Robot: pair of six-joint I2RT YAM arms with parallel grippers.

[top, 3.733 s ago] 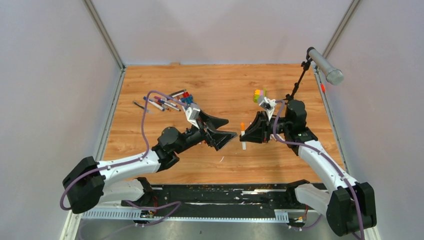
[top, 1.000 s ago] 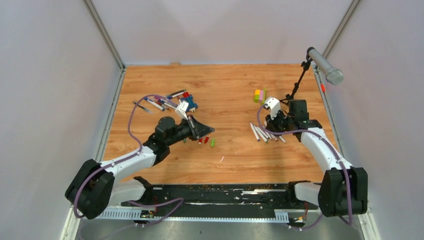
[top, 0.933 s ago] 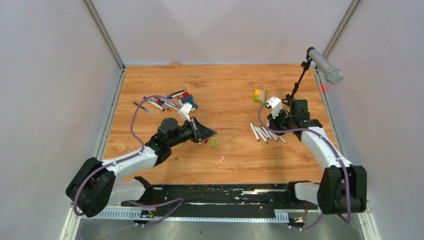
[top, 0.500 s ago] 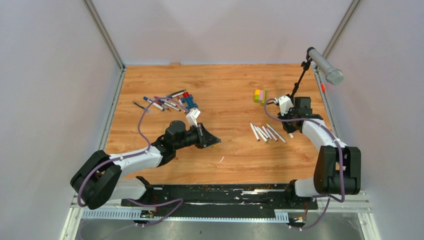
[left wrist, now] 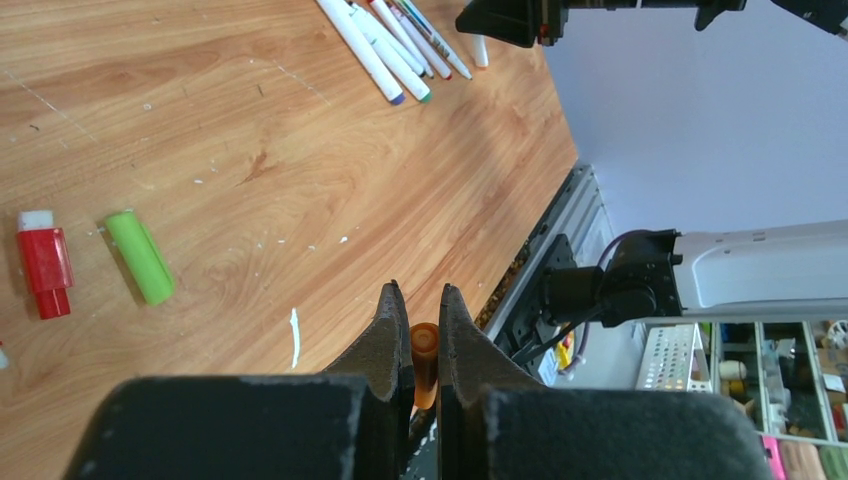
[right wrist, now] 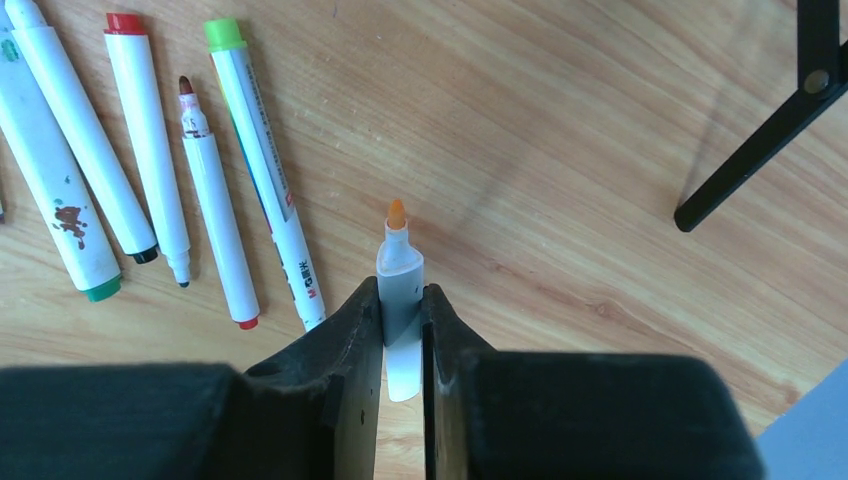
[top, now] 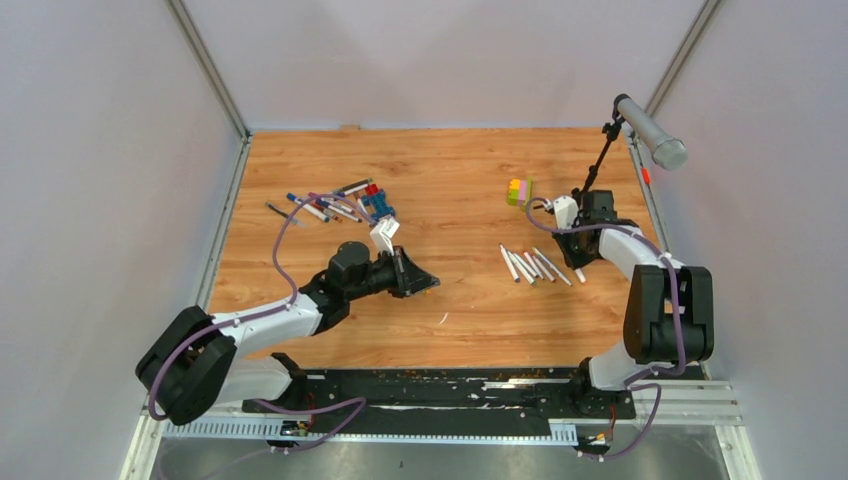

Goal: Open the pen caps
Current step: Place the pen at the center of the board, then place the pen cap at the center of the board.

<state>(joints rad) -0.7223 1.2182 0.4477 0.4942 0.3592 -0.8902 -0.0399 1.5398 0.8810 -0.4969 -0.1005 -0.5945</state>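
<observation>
Wood-grain table fills most of the top view, with a black mic stand at the back right corner.

The left gripper is out near the middle of the table. Its jaws are pinched tight on a little orange cap, a stubby plastic cylinder wedged between the fingers.

The right gripper is low on the right side by the stand's foot, clamped on a pen. That one has a white barrel and a bare orange felt tip poking out past the fingers.

Just left of it there's a row of uncapped pens lying side by side on the wood, slim white barrels with coloured ends. The green-ended pen has small print running down its barrel, way too tiny for me to read.

More pens are in a pile at the back left, right by the blue-and-red brick figure. The block stack sits back right.

Smallest stuff: a loose green cap and a red cap lie on the table near the left gripper, close together but not touching.
</observation>
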